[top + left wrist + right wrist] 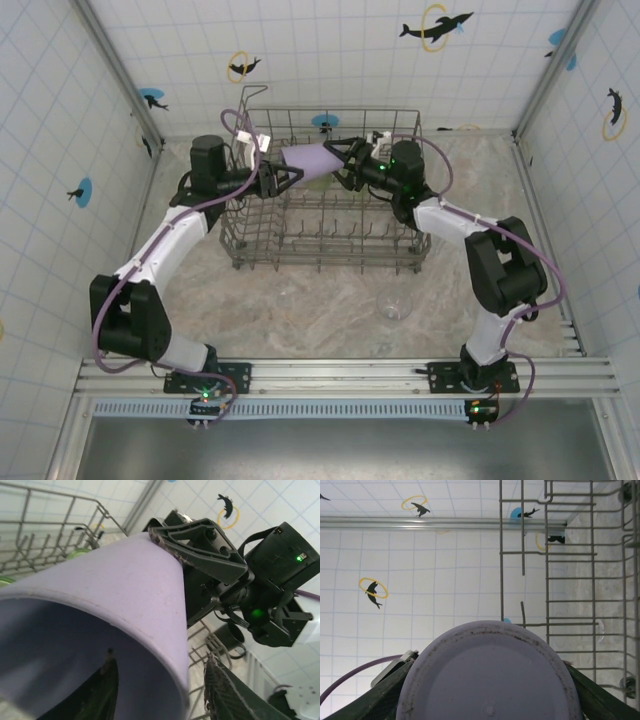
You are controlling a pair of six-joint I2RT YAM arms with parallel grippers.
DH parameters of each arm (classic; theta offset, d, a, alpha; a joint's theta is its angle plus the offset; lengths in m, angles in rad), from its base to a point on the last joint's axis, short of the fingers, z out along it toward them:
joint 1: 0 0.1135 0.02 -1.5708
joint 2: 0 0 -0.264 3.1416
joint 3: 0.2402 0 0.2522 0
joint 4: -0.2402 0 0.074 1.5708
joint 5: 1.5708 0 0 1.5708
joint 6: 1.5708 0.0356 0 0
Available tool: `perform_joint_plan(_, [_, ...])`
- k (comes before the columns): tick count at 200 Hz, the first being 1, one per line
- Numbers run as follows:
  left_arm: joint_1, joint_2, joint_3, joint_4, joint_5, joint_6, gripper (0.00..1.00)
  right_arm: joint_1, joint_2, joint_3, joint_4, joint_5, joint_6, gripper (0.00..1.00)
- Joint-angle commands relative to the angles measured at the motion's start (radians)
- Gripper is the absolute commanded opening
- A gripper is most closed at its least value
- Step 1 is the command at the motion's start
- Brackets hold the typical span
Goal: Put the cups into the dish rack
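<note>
The lavender tumbler (312, 160) hangs on its side above the back of the dish rack (330, 262), between my two grippers. My right gripper (350, 168) is shut on its base end; the right wrist view has the round base (490, 680) with a finger on each side. My left gripper (283, 181) is open at the mouth end. One left finger is inside the tumbler (100, 605) and the other (227, 695) stands outside, a small gap off the rim. A clear glass (395, 307) stands on the table in front of the rack.
Green tumblers (77, 554) sit in the rack's far row and a black mug (231, 635) sits below the right gripper (200, 545). Upright tines fill the rack (570, 600). Tiled walls close in the left, back and right sides.
</note>
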Motion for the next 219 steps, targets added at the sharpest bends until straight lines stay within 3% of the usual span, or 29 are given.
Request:
perform_joint_plan(1, [-0.008,-0.068,0.012,-0.029,-0.118,-0.003,0.69,-0.010,-0.071,-0.003,-0.049,0.045,-0.101,0.37])
perform_joint_plan(51, [-0.008,-0.164,0.003,-0.062,-0.265,-0.028,0.97,-0.013,-0.103,0.002,-0.120,0.101,-0.178,0.36])
perform_joint_plan(102, [0.009,-0.240,-0.026,-0.098,-0.402,0.100,0.97,-0.020,-0.132,0.027,-0.195,0.172,-0.260,0.35])
perform_joint_plan(166, [0.171,-0.189,-0.012,-0.100,-0.538,-0.056,0.97,0.003,-0.161,0.091,-0.378,0.300,-0.447,0.35])
perform_joint_plan(195, [0.251,-0.166,0.009,-0.136,-0.657,-0.109,0.97,0.028,-0.164,0.121,-0.452,0.362,-0.548,0.35])
perform_joint_plan(219, [0.335,-0.172,-0.036,-0.109,-0.668,-0.150,0.97,0.061,-0.153,0.161,-0.515,0.415,-0.639,0.35])
